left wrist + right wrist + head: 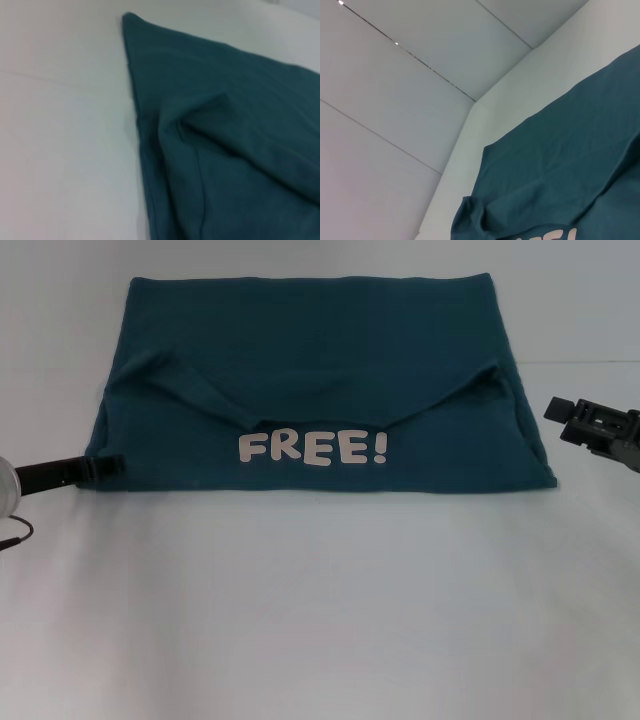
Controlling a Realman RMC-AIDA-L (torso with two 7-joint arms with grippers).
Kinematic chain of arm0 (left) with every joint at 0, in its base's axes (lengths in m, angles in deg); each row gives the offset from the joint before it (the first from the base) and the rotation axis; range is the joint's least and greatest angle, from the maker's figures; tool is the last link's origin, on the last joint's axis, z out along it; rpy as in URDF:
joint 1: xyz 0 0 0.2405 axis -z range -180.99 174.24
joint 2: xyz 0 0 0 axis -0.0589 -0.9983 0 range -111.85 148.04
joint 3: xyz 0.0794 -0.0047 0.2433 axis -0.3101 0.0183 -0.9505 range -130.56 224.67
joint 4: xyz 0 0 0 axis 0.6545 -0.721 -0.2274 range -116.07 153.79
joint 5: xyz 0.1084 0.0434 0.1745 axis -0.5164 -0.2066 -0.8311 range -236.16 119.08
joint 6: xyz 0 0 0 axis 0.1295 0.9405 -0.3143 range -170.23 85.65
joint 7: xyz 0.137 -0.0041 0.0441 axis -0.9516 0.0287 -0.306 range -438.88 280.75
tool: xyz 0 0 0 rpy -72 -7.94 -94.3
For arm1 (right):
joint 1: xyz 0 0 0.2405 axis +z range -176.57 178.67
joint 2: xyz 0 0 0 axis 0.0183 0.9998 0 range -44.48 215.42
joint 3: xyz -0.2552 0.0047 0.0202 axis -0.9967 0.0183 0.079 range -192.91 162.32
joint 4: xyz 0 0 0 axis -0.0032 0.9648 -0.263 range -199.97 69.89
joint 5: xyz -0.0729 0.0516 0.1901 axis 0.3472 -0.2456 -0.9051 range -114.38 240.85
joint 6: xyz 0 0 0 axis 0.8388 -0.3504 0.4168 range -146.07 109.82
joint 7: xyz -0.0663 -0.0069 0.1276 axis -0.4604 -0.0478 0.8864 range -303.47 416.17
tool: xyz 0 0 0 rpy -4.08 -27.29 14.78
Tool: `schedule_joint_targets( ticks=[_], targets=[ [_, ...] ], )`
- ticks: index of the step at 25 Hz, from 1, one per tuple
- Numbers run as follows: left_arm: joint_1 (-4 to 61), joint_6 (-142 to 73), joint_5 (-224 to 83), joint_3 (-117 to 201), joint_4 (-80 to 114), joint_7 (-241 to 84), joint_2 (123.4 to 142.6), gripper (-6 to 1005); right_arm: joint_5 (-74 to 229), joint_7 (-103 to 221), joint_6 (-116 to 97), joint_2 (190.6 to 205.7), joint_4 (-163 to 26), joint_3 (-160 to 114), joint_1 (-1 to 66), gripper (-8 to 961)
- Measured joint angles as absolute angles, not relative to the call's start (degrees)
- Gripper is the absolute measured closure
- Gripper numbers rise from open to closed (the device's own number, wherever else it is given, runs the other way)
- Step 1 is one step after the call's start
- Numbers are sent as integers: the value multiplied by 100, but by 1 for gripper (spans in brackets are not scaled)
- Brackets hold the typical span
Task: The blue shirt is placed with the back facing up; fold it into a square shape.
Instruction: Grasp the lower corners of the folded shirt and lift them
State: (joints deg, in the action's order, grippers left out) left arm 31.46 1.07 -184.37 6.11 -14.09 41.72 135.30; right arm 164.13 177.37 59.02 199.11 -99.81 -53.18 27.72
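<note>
Nearest, bare white table (pixel 320 620). Beyond it, at about 9 o'clock, the left gripper (pixel 108 466) lies low at the near-left corner of the blue shirt (pixel 310 360), probably placed to take that corner; whether its jaws are parted I cannot tell. At 3 o'clock the right gripper (pixel 585 425) hovers just off the shirt's right edge, holding nothing, jaw gap unclear. The shirt spreads toward 12, partly folded, "FREE!" lettering (pixel 312 448) showing; the sleeves are tucked out of sight.
</note>
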Motion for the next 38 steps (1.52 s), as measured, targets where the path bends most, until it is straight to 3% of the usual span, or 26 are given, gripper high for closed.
schedule_joint_targets(
  ticks=[2, 12, 14, 20, 28, 38],
  targets=[
    [3145, 151, -18460, 596, -1431, 4205, 13523, 353, 16414, 17737, 5918, 19912, -9976, -5300, 2763, 193],
    [3141, 180, -18466, 571, -1480, 4218, 13532, 811, 16429, 17737, 5932, 19900, -9969, -5249, 2750, 193],
    [3120, 255, -18445, 599, -1530, 4253, 13536, 858, 16438, 17737, 5932, 19885, -9967, -5252, 2750, 193],
    [3073, 893, -18461, 633, -1870, 4707, 13447, 997, 16925, 17934, 5994, 19657, -9967, -5386, 2954, 193],
    [3177, 1585, -18461, 829, -2103, 5242, 13222, 997, 17985, 18564, 5930, 19364, -10049, -5360, 3469, 193],
    [3225, 1662, -18452, 953, -2077, 5273, 13177, 998, 19071, 19313, 5489, 19395, -10056, -5405, 4026, 194]
  ],
)
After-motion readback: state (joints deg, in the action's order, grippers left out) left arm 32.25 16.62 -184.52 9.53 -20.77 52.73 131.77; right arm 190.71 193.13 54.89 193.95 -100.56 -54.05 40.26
